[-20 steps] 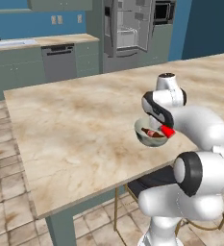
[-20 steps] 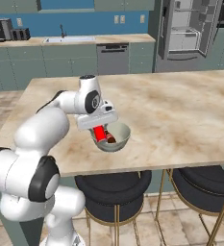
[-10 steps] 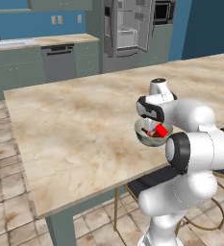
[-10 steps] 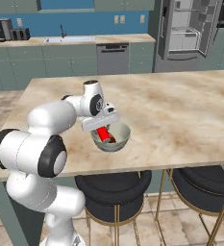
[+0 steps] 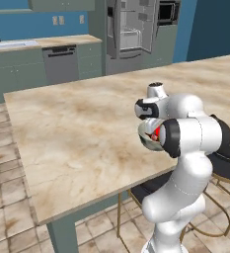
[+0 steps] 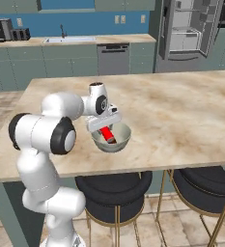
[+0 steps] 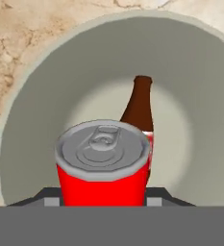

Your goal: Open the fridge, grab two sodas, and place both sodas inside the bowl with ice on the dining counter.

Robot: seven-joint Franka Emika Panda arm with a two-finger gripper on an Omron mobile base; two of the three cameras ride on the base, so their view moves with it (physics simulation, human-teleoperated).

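My gripper hangs over the bowl near the dining counter front edge, jaws partly closed around the red can. Can: bright red body, plain silver lid with pull tab, no readable label. Hand view shows the brown bottle lying in the pale bowl behind the can. Right base view shows the can tilted above the rim. Left base view: fridge doors open behind.

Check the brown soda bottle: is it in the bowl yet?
In. The hand view shows the brown bottle lying on the bowl floor, behind the red can the hand holds over it.
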